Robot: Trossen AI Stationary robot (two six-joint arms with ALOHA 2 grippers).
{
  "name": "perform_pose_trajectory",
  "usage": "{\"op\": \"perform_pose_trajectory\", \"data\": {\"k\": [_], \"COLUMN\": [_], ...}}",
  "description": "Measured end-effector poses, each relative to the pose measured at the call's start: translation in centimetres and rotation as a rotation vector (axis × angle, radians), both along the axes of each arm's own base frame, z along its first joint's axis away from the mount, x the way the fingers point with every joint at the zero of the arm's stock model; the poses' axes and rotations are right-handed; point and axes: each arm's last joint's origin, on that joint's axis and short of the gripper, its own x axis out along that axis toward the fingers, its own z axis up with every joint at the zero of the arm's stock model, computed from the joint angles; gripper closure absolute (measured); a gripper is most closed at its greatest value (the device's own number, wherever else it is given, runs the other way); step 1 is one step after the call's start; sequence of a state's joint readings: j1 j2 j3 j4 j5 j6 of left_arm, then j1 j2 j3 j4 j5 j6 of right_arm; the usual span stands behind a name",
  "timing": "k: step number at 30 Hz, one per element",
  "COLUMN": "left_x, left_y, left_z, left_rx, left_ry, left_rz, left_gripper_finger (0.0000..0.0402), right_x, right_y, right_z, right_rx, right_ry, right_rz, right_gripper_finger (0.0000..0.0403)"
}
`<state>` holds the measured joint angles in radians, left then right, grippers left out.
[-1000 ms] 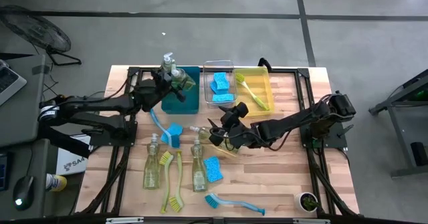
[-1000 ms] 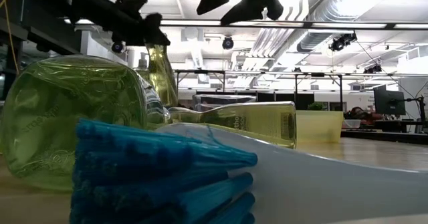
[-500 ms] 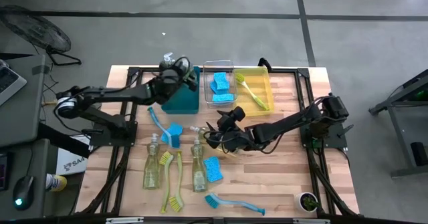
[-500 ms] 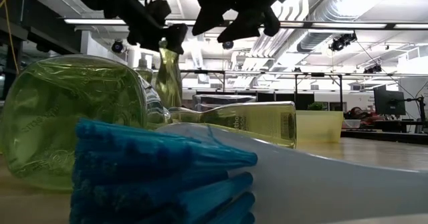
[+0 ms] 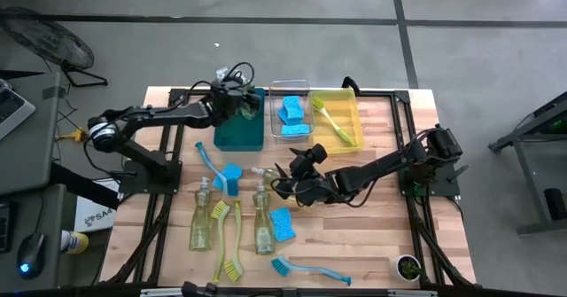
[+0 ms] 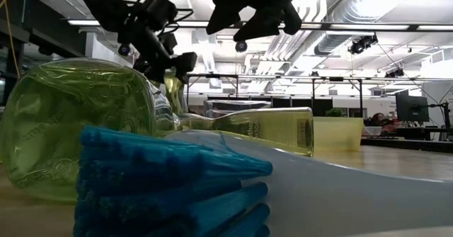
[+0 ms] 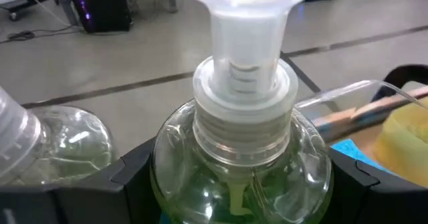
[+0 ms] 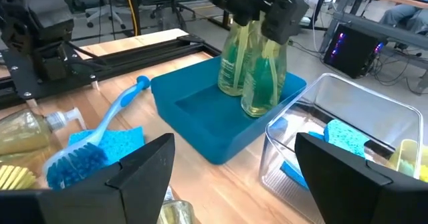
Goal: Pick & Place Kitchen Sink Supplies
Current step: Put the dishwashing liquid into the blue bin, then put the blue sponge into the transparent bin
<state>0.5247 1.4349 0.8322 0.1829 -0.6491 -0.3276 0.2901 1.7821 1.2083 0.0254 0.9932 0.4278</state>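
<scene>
Nearest you, along the front of the table (image 5: 372, 244), there's still plenty loose: a blue dish brush (image 5: 306, 270), two yellow-green brushes (image 5: 228, 237), two soap bottles lying flat (image 5: 202, 226), a blue sponge (image 5: 283, 224), and a bit further in another blue brush (image 5: 207, 162) resting against a second blue sponge (image 5: 229, 176). Mid-table, your right gripper (image 5: 285, 187) hovers with its fingers spread and nothing in them, right by another pump bottle on its side (image 5: 266, 175), so that one looks like the next grab. At the back it's going well: the yellow bin (image 5: 347, 103) has a yellow-green brush (image 5: 332, 120), the clear bin (image 5: 274, 111) holds blue sponges (image 5: 293, 113), and the teal bin (image 5: 239, 136) has one pump bottle (image 8: 233, 67) standing in it. Your left gripper (image 5: 235, 102) is clamped around a second pump bottle (image 7: 241, 164) that's down in that teal bin but not let go yet. I'd call it under halfway.
</scene>
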Motion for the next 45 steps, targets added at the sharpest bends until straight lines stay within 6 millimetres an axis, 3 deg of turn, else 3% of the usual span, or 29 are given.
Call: {"op": "perform_pose_trajectory", "data": {"k": [16, 20, 22, 30, 45], "left_x": [0.7, 0.8, 0.8, 0.9, 0.8], "left_y": [0.5, 0.4, 0.4, 0.4, 0.1], "left_z": [-0.9, -1.2, -1.2, -1.2, -1.5], "left_rx": [0.012, -0.007, -0.01, -0.023, -0.065], "left_ry": [-0.016, -0.01, -0.012, -0.026, 0.014], "left_rz": [0.033, 0.016, 0.008, -0.032, -0.072], "left_gripper_finger": [0.0131, 0.004, 0.002, 0.0079, 0.0081], "right_x": [-0.1, -0.1, -0.1, -0.2, -0.2], "right_y": [0.0, 0.0, 0.0, 0.0, 0.0], "right_z": [-0.1, -0.2, -0.2, -0.3, -0.3], "right_rx": [-0.002, 0.005, 0.008, 0.007, 0.02], "right_ry": [0.012, 0.015, 0.016, 0.028, 0.028], "right_rz": [0.0, 0.004, 0.002, 0.001, 0.012], "right_gripper_finger": [0.01, 0.01, 0.01, 0.01, 0.01]}}
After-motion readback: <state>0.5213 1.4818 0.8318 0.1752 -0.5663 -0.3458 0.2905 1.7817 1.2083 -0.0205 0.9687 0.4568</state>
